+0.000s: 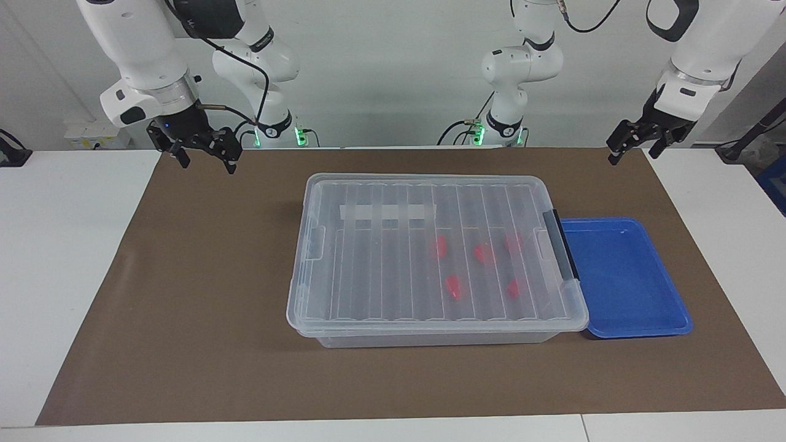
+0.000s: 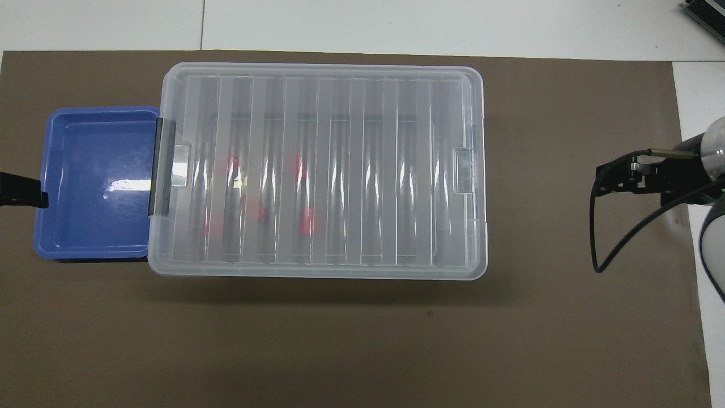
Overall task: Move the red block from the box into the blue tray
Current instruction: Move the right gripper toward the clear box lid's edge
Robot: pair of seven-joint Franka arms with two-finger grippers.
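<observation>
The box [image 1: 381,270] is a large clear bin in the middle of the brown mat, with its ribbed lid on. Several red blocks [image 1: 453,286] show through the lid in the half toward its dark grey handle [image 1: 559,242]; they also show in the overhead view [image 2: 306,221]. The blue tray [image 1: 620,276] lies empty beside the handle end, toward the left arm's end. My left gripper [image 1: 634,152] is open and empty, raised near the mat's corner. My right gripper [image 1: 207,161] is open and empty, raised at the right arm's end.
A brown mat [image 1: 184,294] covers most of the white table. A white reflection lies on the lid. In the overhead view the box [image 2: 362,170] and tray [image 2: 96,187] touch, and the left gripper's tip [image 2: 22,192] shows by the tray's outer rim.
</observation>
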